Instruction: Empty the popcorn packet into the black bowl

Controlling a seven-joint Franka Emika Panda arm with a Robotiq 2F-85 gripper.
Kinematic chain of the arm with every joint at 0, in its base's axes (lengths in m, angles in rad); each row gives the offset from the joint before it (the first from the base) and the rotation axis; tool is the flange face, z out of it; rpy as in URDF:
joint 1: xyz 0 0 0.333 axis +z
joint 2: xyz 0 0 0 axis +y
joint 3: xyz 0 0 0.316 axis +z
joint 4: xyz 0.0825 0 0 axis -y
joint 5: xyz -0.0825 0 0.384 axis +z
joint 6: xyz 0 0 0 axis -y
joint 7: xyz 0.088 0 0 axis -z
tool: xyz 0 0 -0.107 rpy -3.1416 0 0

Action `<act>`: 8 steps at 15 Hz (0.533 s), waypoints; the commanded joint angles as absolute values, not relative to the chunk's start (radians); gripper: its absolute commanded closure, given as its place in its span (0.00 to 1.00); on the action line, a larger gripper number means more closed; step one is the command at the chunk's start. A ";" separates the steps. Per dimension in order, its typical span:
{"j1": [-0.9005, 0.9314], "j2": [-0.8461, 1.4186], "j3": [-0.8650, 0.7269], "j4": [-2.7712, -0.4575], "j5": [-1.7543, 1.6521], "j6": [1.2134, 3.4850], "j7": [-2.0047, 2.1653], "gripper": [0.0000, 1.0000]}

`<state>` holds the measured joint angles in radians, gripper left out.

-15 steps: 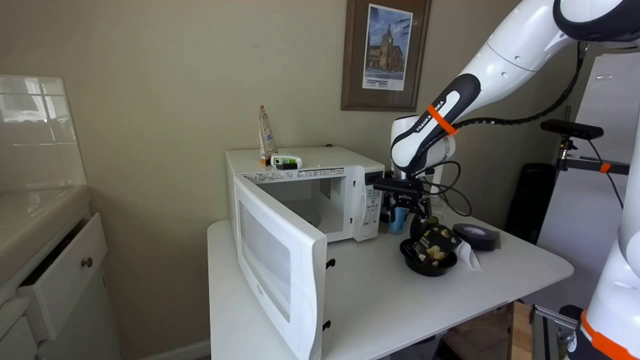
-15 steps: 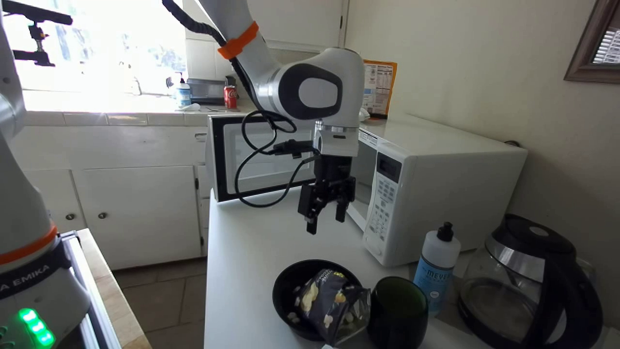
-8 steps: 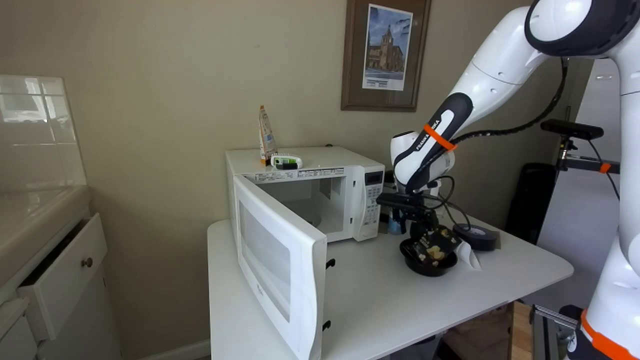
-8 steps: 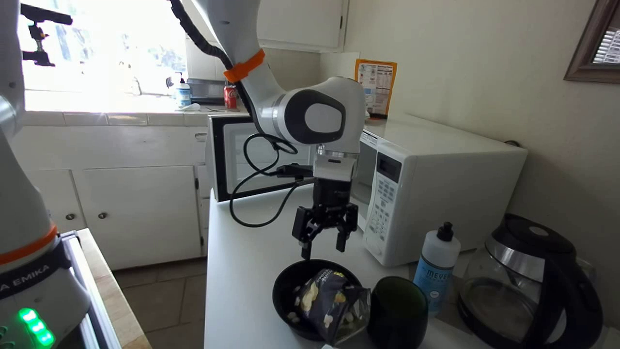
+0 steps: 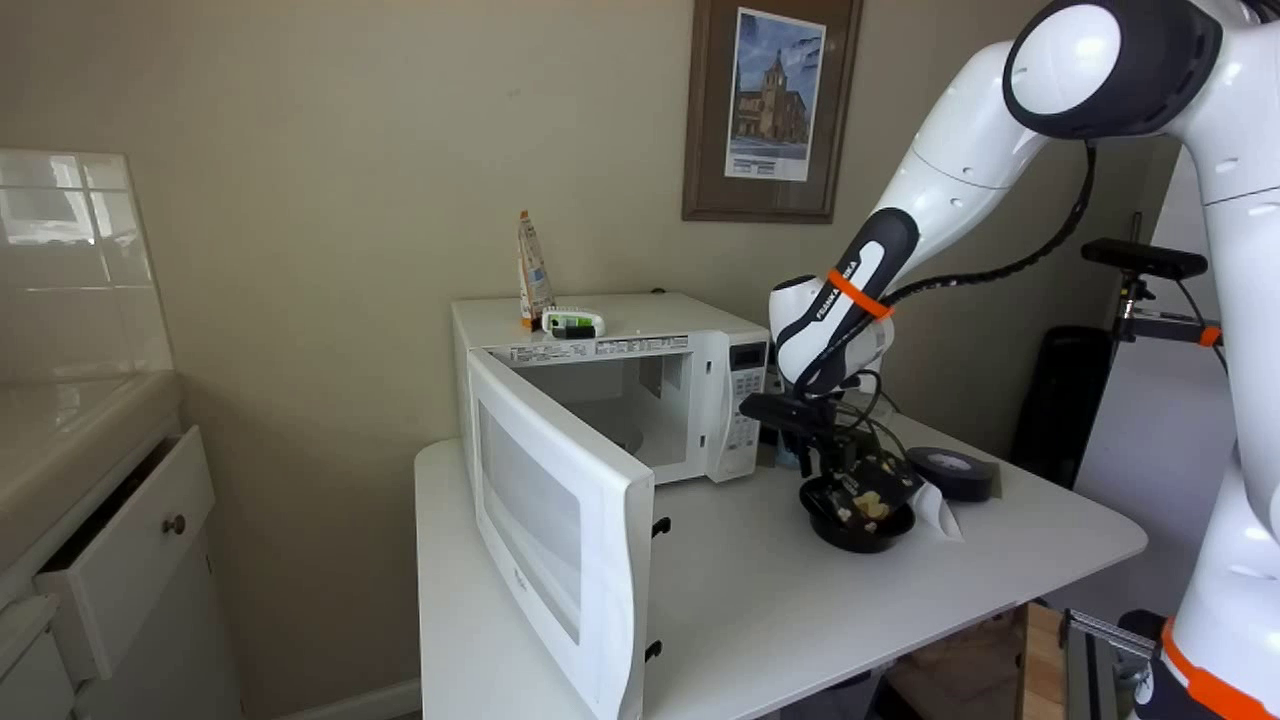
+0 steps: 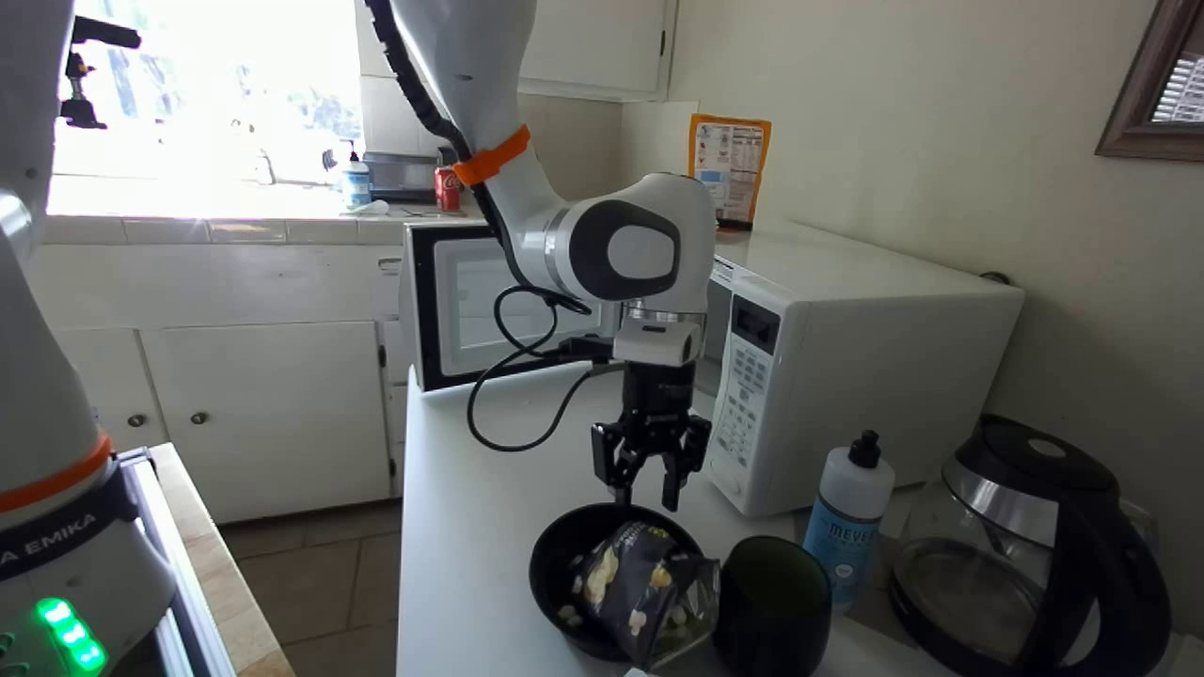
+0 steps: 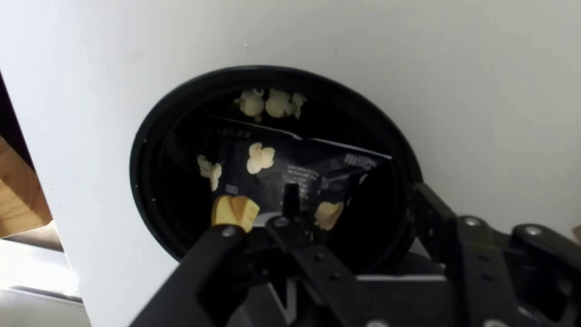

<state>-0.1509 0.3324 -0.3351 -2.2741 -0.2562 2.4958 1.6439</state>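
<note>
The black bowl (image 6: 555, 574) stands on the white table and shows in both exterior views (image 5: 855, 540). The popcorn packet (image 6: 630, 583), dark with yellow and popcorn prints, lies tilted in the bowl; its clear end leans over the rim toward a dark green cup. A few popcorn pieces (image 7: 277, 103) lie in the bowl beside the packet (image 7: 277, 163). My gripper (image 6: 647, 498) points down, open and empty, close above the bowl's rim. In the wrist view, one finger of the gripper (image 7: 356, 200) overlaps the packet and the other the bowl's rim (image 7: 140, 181). Contact cannot be told.
The dark green cup (image 6: 776, 602) stands close beside the bowl. A blue soap bottle (image 6: 845, 536) and a glass kettle (image 6: 1016, 564) stand behind it. The white microwave (image 6: 894, 367) has its door (image 5: 560, 540) open. A flat dark round object (image 5: 952, 474) lies near the bowl.
My gripper has come down from higher over the table to the bowl's rim, staying open. The bowl and the packet have not moved.
</note>
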 commanded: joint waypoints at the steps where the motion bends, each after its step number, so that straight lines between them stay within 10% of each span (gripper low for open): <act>1: -0.128 0.367 -0.371 -2.240 -0.267 2.514 1.705 0.45; 8: -0.113 0.354 -0.421 -2.252 -0.331 2.454 1.697 0.26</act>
